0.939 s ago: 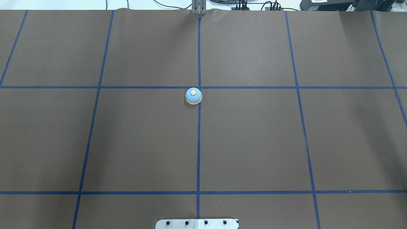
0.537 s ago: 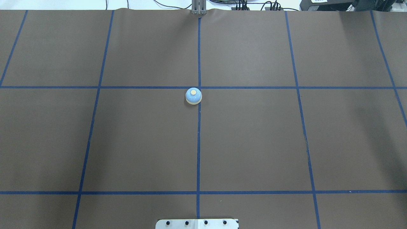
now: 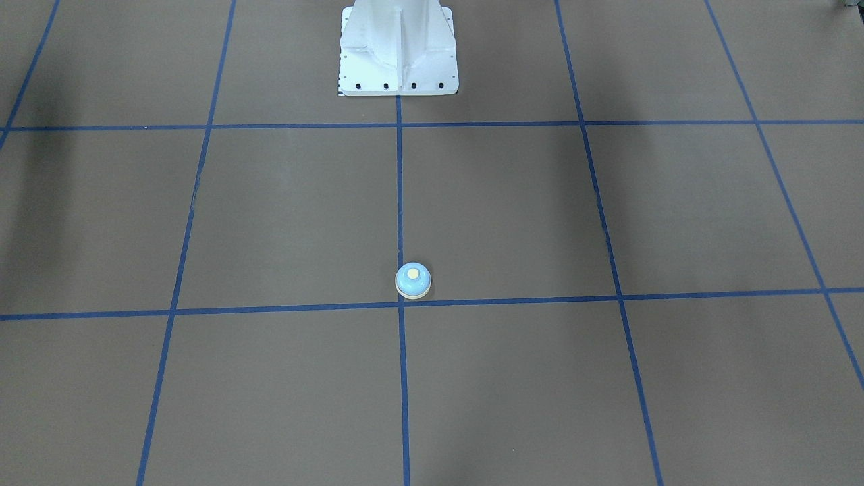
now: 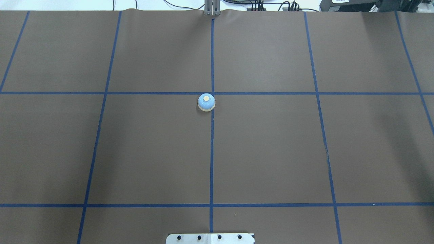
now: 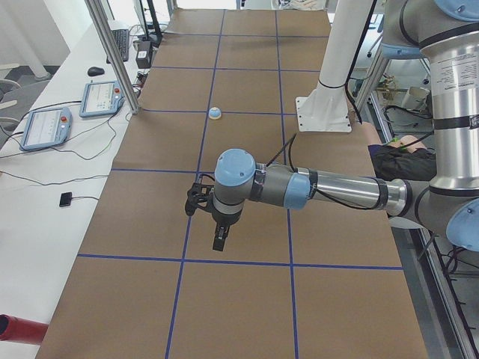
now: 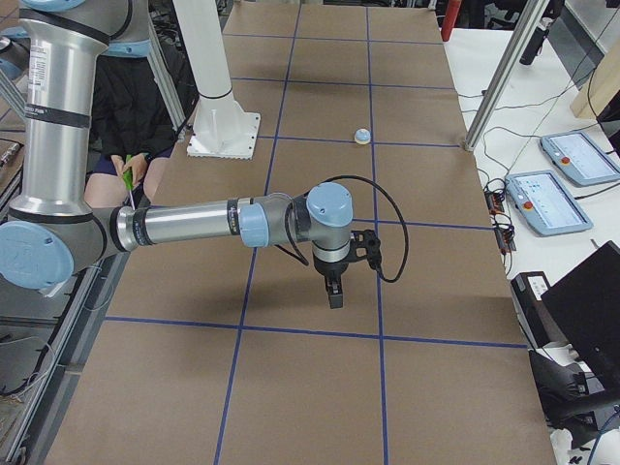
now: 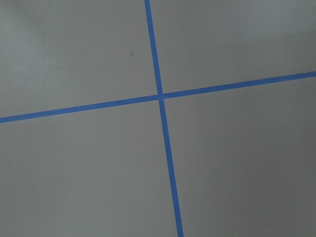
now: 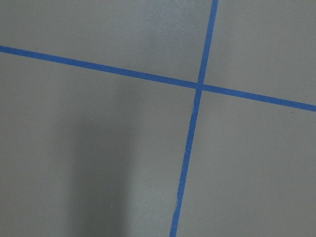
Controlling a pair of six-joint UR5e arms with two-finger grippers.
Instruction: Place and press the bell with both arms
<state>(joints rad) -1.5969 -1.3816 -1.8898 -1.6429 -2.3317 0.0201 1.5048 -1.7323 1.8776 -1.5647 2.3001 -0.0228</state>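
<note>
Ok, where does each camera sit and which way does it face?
Overhead exterior: behind the robot, looking forward and down at the bell; only pedestal base shows.
Exterior front-facing: across the table, facing the robot; pedestal base, no arms.
Exterior left: table's end, looking along it; left arm near, left gripper pointing down.
Exterior right: opposite end; right arm near, right gripper pointing down.
Left wrist: down on a tape cross; no gripper.
Right wrist: likewise, a tape cross.
All four exterior views share the bell.
</note>
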